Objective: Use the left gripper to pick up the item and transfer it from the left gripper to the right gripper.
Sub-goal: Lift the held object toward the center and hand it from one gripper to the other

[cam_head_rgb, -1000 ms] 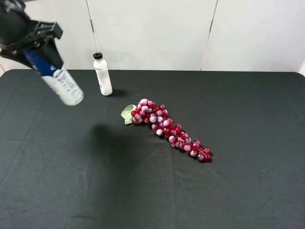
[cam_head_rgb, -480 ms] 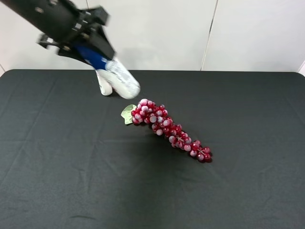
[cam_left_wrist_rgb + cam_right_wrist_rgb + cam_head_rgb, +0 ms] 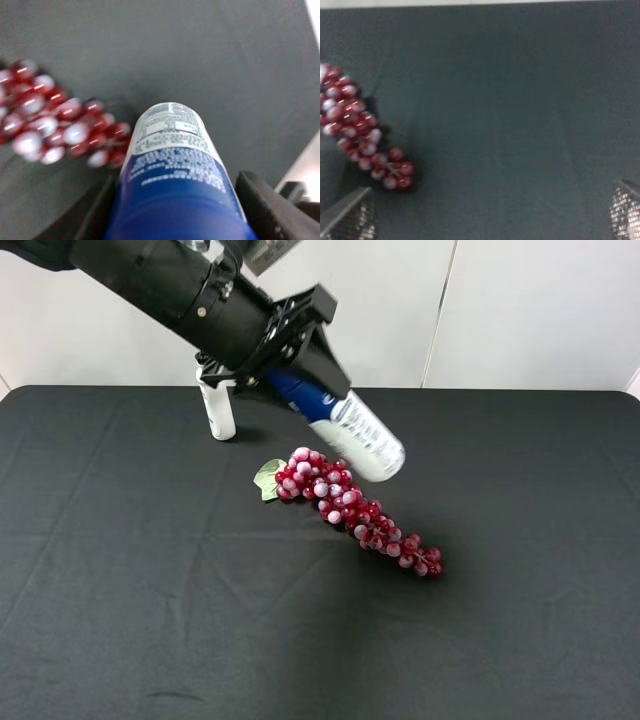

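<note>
Left gripper [image 3: 300, 365], clenched on the item [image 3: 352, 432], has swung right over the grapes [image 3: 350, 508]; right gripper [image 3: 489, 212] spread, handover next

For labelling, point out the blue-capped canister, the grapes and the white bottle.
Canister [image 3: 362, 440]: high view, white label.
Grapes [image 3: 348, 504]: high view, middle of bunch.
White bottle [image 3: 220, 418]: high view, its body.

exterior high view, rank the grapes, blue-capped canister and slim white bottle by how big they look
1. grapes
2. canister, held up nearer the camera, so its size is unsure
3. slim white bottle, partly hidden
</note>
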